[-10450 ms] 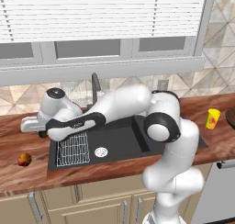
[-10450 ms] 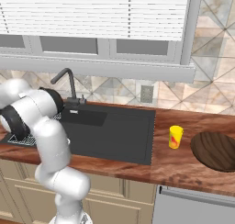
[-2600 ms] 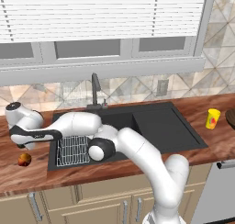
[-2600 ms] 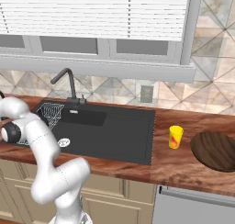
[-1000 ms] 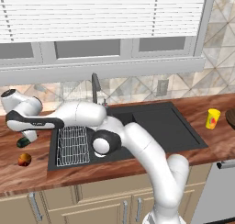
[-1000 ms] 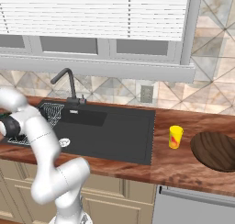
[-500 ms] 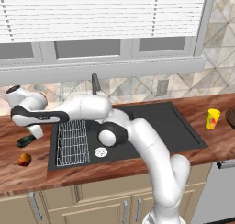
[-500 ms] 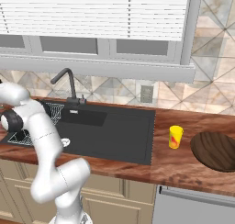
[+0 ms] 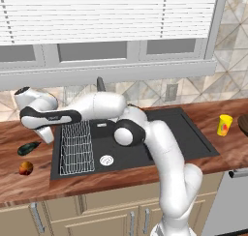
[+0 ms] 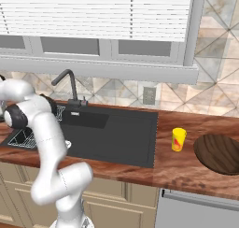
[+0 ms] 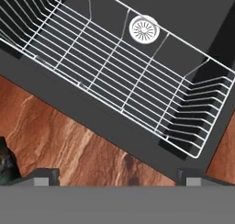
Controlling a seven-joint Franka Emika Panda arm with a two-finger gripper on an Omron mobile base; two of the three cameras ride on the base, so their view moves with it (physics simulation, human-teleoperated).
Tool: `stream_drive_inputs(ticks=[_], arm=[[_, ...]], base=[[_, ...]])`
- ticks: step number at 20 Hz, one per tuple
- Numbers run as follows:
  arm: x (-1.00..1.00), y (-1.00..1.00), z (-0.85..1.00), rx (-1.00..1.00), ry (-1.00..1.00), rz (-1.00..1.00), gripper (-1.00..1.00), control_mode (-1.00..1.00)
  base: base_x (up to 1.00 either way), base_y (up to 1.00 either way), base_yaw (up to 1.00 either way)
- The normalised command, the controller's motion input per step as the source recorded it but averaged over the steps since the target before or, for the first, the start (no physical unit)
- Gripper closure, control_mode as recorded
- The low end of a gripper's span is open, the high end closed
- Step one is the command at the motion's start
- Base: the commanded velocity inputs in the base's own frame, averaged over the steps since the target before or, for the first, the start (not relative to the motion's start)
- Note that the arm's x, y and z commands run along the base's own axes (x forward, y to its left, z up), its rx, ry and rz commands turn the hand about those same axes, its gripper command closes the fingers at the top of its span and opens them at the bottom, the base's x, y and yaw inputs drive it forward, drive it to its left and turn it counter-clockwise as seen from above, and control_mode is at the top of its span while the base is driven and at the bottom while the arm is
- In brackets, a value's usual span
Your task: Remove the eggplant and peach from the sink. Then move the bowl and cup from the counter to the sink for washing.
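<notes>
claw spread wide, empty — eggplant cut off at the hand view's edge.

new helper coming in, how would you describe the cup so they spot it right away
Start at the black sink set into the wooden counter, then look along the counter to its right. The cup stands there upright, between the sink and the wide brown bowl. It is a small yellow cylinder with a red mark on its side, far narrower than the flat dark bowl.
</notes>
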Motion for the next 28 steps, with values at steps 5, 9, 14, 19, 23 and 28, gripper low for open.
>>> stream_drive_inputs(ticks=[5, 9, 14, 19, 23, 28], arm=[[-0.24, -0.32, 0.13, 0.03, 0.00, 0.00, -1.00, -1.00], [-0.25, -0.31, 0.12, 0.06, 0.00, 0.00, -1.00, -1.00], [-0.25, -0.32, 0.06, 0.05, -0.01, 0.00, -1.00, -1.00], [-0.19, -0.32, 0.06, 0.01, -0.08, 0.00, -1.00, -1.00], [-0.17, -0.32, 0.11, 0.00, -0.10, 0.00, -1.00, -1.00], [-0.14, -0.32, 0.15, 0.01, -0.02, 0.04, -1.00, -1.00]], base=[[0.00, 0.00, 0.00], [0.00, 0.00, 0.00], [0.00, 0.00, 0.00], [0.00, 0.00, 0.00], [0.00, 0.00, 0.00], [0.00, 0.00, 0.00]])
